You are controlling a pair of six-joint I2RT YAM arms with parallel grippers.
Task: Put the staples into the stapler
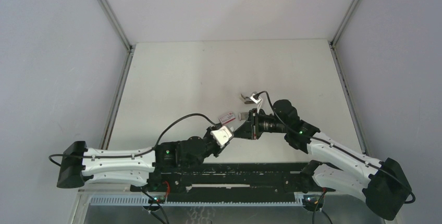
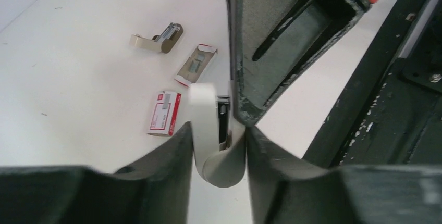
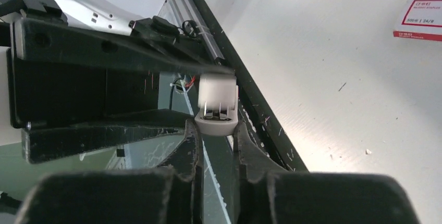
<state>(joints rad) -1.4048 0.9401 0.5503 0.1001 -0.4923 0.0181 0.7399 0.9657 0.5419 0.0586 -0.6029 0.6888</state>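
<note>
Left fingers open around the stapler at its hinge; right fingers pinch its other end.

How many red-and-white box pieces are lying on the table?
2. A printed box lies nearest the left wrist camera; an open tray lies just beyond it, towards the tan part. The arms may hide more.
</note>
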